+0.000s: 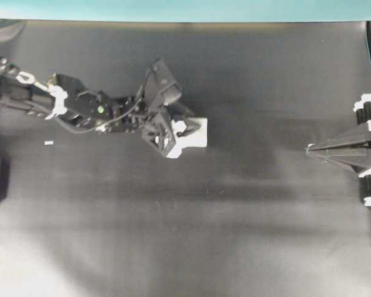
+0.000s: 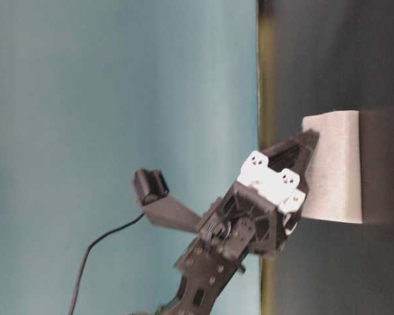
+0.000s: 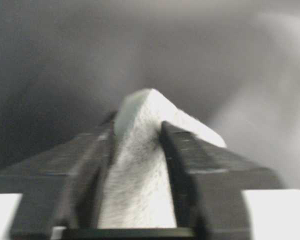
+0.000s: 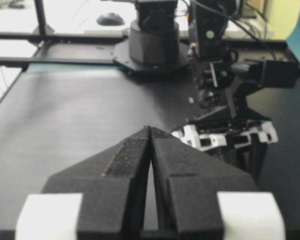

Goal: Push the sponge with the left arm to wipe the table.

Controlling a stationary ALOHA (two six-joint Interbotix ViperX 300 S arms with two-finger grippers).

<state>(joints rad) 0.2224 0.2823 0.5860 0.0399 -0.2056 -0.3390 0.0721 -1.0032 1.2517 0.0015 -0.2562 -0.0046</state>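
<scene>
the sponge (image 1: pixel 195 137) lies on the black table (image 1: pixel 235 235) a little left of the middle in the overhead view, well away from the teal strip (image 1: pixel 173 9) along the far edge. the left arm (image 1: pixel 80 108) reaches in from the left side, and its left pincer (image 1: pixel 173 133) is down on the sponge's near end. in the left wrist view the two black fingers (image 3: pixel 190 160) sit on either side of a white, porous wedge of sponge (image 3: pixel 140 165), touching it on both flanks, so the pincer is narrow and clamped on the block. the table-level view shows the same pincer (image 2: pixel 295 170) tilted down against the side of the white block (image 2: pixel 335 167), which rests flat on the table.

a tiny white speck (image 1: pixel 48 143) lies on the table below the left arm, apart from the sponge.

the right pincer (image 1: pixel 310 150) rests at the right edge of the overhead view, pointing toward the middle and well apart from the sponge. in the right wrist view its fingers (image 4: pixel 130 155) meet at the tips with only a thin seam between them, holding nothing.
</scene>
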